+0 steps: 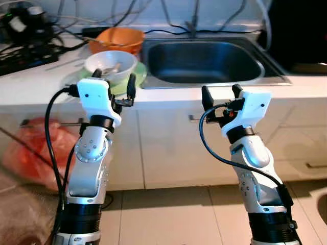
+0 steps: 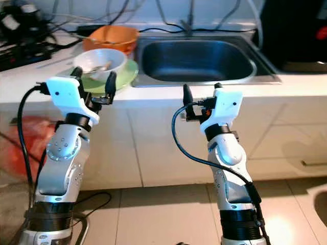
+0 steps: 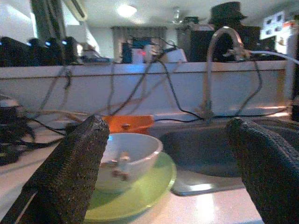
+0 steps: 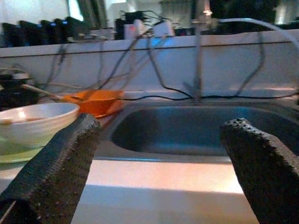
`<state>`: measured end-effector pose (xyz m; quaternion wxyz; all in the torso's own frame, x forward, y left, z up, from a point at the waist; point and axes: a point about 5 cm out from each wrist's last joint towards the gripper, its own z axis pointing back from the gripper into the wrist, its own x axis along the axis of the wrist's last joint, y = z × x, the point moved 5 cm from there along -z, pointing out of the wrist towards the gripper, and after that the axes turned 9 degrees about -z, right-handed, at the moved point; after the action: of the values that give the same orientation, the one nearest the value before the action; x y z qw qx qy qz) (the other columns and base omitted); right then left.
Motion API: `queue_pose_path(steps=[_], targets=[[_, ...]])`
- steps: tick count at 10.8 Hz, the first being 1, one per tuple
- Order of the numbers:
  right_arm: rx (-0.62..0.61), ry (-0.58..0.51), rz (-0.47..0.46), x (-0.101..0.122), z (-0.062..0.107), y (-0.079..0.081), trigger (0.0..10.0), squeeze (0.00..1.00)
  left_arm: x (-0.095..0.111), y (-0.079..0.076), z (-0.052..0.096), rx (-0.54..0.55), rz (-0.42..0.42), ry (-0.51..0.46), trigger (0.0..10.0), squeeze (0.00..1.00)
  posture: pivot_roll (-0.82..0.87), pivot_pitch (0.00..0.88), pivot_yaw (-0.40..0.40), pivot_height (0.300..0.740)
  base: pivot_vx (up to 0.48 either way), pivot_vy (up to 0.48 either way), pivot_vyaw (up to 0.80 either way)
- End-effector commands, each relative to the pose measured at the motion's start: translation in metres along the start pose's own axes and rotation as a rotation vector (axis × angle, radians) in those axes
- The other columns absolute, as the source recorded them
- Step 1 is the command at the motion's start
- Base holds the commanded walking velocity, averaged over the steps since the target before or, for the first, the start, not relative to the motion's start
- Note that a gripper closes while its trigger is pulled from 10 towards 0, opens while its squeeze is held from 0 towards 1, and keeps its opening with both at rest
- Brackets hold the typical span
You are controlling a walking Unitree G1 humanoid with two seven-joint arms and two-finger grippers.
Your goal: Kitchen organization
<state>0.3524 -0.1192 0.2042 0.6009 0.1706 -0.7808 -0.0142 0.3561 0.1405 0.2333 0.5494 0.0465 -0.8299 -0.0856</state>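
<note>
At the white counter (image 1: 168, 94), beside the steel sink (image 1: 204, 61), the left gripper (image 1: 114, 81) and right gripper (image 1: 222, 94) hovered with fingers spread wide and empty, the left just short of a white bowl (image 1: 110, 65) resting on a green plate (image 1: 130, 80), an orange bowl (image 1: 116, 39) behind it.

text: none legible | labels: none | brands: none | numbers: none | signs: none

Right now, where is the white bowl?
The white bowl sits on a light green plate on the counter, left of the steel sink and in front of the orange bowl, just beyond the left gripper.
</note>
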Motion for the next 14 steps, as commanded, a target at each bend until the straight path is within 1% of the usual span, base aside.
queue_pose_path(steps=[1, 11, 13, 14], targets=[[0.016, -0.025, 0.012, 0.008, -0.003, 0.005, 10.0, 0.00, 0.013, 0.000, -0.004, -0.005, -0.012, -0.048, 10.0, 0.00, 0.03, 0.000, 0.024, 0.740, 0.270, 0.000, 0.00], [0.034, -0.028, 0.033, 0.007, -0.003, 0.010, 10.0, 0.00, 0.016, -0.007, -0.004, -0.043, -0.005, -0.064, 10.0, 0.00, 0.04, 0.000, 0.022, 0.740, 0.455, 0.000, 0.00], [0.036, -0.028, 0.034, 0.006, -0.004, 0.011, 10.0, 0.00, 0.017, -0.008, -0.004, -0.049, -0.016, -0.069, 10.0, 0.00, 0.04, 0.000, 0.022, 0.740, 0.000, 0.000, 0.00], [0.036, -0.028, 0.035, 0.006, -0.004, 0.011, 10.0, 0.00, 0.018, -0.011, -0.002, -0.059, -0.024, -0.083, 10.0, 0.00, 0.04, 0.000, 0.022, 0.740, 0.000, 0.000, 0.00]])
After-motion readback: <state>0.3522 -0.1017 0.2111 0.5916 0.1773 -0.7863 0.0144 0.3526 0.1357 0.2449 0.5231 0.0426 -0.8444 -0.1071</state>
